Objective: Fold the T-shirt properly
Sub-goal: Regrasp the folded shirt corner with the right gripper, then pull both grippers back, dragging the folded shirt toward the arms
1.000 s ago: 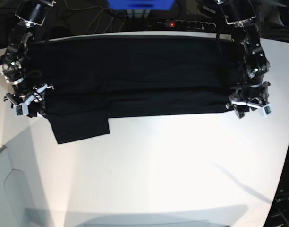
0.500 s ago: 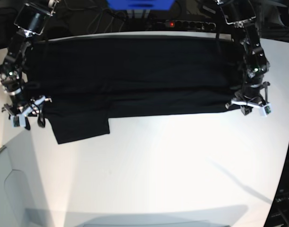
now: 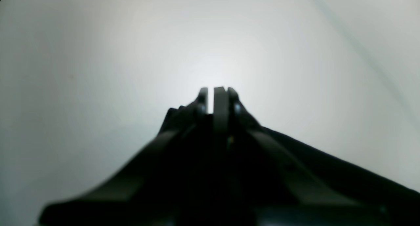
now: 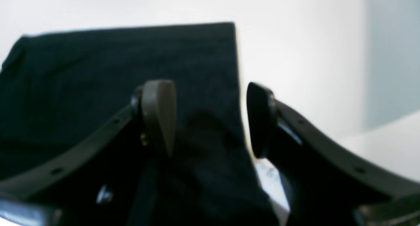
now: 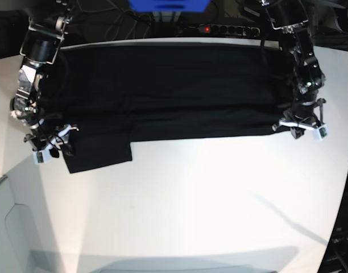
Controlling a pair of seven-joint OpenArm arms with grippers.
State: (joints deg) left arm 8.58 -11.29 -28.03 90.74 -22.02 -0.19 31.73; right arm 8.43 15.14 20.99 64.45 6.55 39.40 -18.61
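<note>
Across the white counter (image 5: 191,199) from nine to three o'clock lies the large black fabric T-shirt (image 5: 162,91). The left gripper (image 5: 299,128) pinches its hem; the right gripper (image 5: 50,149) gapes over the sleeve. Grip matching corners before lifting, I'd say.

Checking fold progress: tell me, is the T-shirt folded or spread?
Partly folded: T-shirt lies as a long band, one sleeve sticking out.
</note>
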